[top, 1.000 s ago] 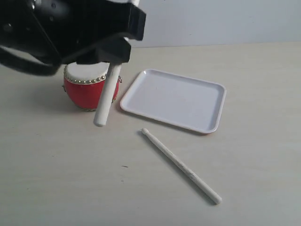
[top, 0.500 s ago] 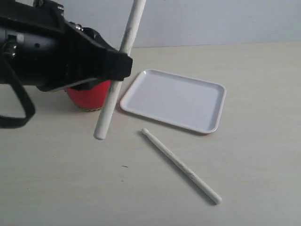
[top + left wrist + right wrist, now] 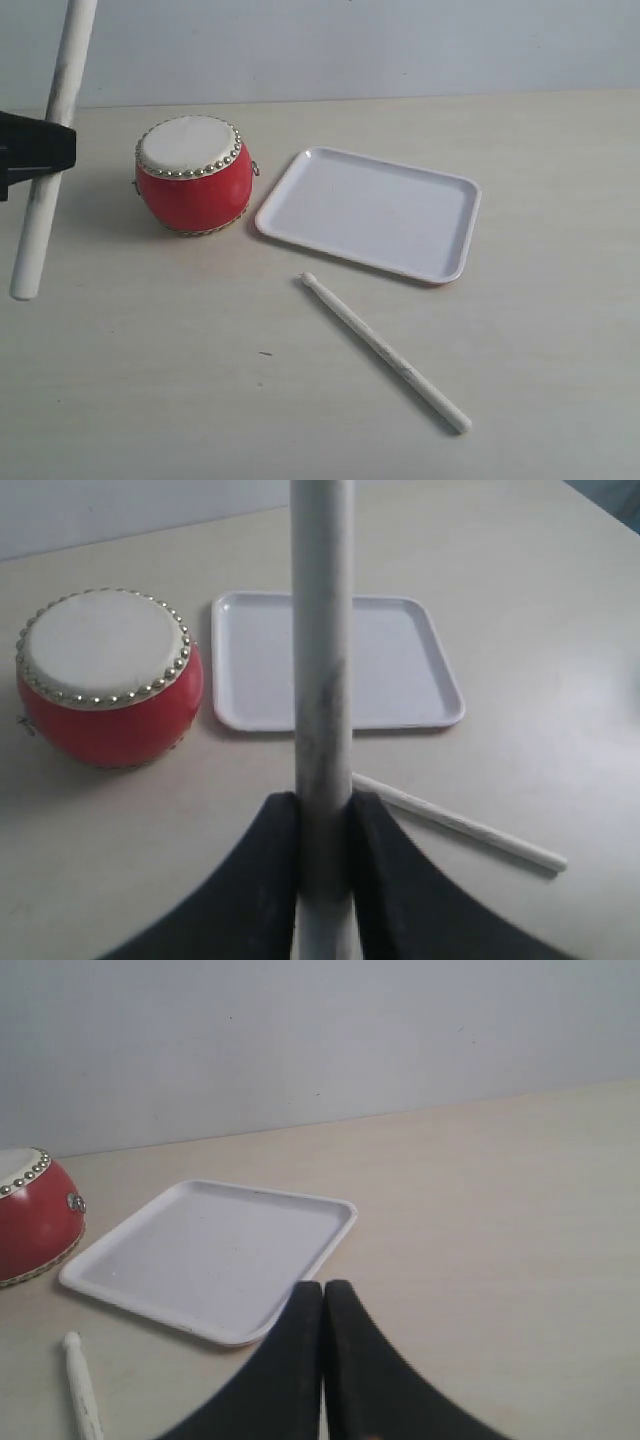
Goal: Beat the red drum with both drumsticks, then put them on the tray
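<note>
Mostly off-frame: left claw (image 3: 40,148) around drumstick (image 3: 28,250).

— Can any writing be read on the glossy red barrel drum with gold studs (image 3: 192,190) or the flat white plastic tray (image 3: 375,212)?

— None is found. Faint grey marks are seen on the pale cream wooden drumstick (image 3: 385,352) at five o'clock from the drum, and on the matching held drumstick (image 3: 322,680). Nothing legible can be made out.

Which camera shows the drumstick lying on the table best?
The exterior view: the loose stick lies fully visible, end to end. The left wrist view hides one end behind the held stick; the right wrist view catches only its tip.
</note>
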`<state>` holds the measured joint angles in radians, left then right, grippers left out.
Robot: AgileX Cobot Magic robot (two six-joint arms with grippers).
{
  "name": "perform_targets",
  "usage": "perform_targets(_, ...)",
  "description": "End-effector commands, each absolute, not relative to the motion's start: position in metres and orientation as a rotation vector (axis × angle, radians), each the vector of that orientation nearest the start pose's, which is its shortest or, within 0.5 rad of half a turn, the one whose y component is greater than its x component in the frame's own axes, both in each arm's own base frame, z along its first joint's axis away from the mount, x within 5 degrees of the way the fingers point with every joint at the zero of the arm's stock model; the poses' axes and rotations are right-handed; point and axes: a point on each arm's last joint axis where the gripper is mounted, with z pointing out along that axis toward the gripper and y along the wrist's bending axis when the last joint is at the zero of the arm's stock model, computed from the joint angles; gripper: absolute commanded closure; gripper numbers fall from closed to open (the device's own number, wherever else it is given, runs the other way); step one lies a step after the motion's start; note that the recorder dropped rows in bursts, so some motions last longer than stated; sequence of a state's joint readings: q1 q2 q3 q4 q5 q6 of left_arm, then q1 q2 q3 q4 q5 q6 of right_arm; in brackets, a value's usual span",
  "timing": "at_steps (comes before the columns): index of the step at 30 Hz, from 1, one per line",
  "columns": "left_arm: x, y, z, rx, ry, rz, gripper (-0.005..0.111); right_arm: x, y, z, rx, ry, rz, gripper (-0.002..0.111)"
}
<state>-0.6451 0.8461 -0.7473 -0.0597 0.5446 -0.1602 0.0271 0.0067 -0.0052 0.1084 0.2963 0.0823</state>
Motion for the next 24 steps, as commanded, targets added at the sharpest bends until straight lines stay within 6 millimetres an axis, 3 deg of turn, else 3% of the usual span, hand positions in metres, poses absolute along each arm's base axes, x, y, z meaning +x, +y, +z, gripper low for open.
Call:
perform_targets(1, 0.135, -0.096, 0.328, 0.457, 2.158, -0.506, 0.107, 0.055, 0.004, 0.187, 0.118, 1.771, 0.176, 0.108)
perform_targets(15, 0.140, -0.060, 0.313, 0.436, 2.350, -0.220, 0.107, 0.055, 0.004, 0.187, 0.118, 1.771, 0.176, 0.108)
perform_targets(24, 0.146, -0.044, 0.313, 0.375, 2.351, -0.094, 0.107, 0.055, 0.004, 0.187, 0.118, 1.771, 0.176, 0.108)
